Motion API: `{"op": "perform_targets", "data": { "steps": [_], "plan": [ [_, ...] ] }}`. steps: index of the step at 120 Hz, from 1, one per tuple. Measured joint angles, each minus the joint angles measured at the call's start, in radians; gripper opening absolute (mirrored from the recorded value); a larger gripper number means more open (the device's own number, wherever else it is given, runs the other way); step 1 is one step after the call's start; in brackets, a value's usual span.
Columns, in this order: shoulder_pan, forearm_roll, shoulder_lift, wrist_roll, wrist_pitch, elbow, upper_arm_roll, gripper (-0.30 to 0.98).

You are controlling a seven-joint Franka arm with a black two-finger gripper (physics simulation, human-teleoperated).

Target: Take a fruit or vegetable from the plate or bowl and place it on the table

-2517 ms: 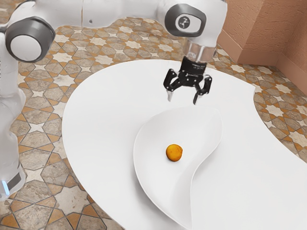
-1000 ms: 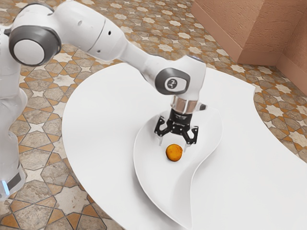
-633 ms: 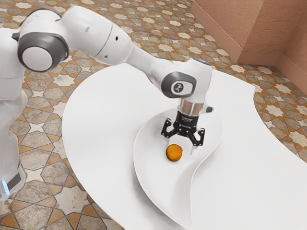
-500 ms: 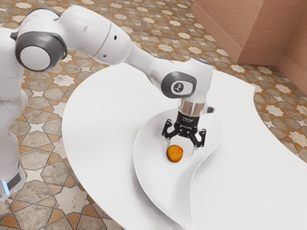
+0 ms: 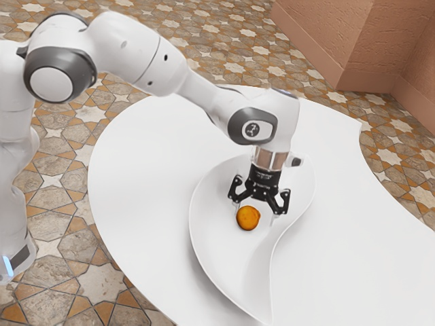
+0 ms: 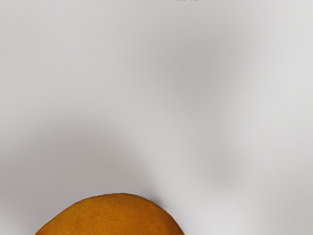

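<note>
My gripper point(image 5: 257, 211) is low over the white curved dish point(image 5: 238, 268) in the exterior view, its two fingers spread apart. A small round orange fruit point(image 5: 248, 219) lies in the dish at the fingertips, in front of the left finger's tip as seen there and partly hiding it. The right finger stands off to the fruit's right, with a gap between. In the wrist view the top of the orange fruit point(image 6: 115, 215) rises at the lower edge, with the pale dish surface point(image 6: 98, 58) around it.
The white table point(image 5: 146, 170) extends around the dish on all sides, with its curved edge toward the arm's base. Patterned floor tiles point(image 5: 58, 224) and a reddish wall point(image 5: 374, 47) lie beyond it.
From above the dish's far end, my gripper has come down to the fruit, shifting sideways on the way and sinking slightly lately. The fruit has shifted very slightly toward the exterior view's right.
</note>
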Motion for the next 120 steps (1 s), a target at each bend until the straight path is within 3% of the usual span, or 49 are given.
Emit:
{"op": "perform_targets", "data": {
  "steps": [62, 87, 108, 120],
  "plan": [
    [0.004, -0.027, 0.027, 0.007, 0.012, 0.000, -0.001, 0.70],
    [0.003, -0.022, 0.022, 0.007, 0.012, 0.000, 0.000, 0.43],
    [0.001, -0.018, 0.019, 0.006, 0.012, 0.002, -0.001, 0.31],
    [-0.001, -0.013, 0.011, 0.003, 0.012, 0.002, 0.000, 0.32]
  ]
}}
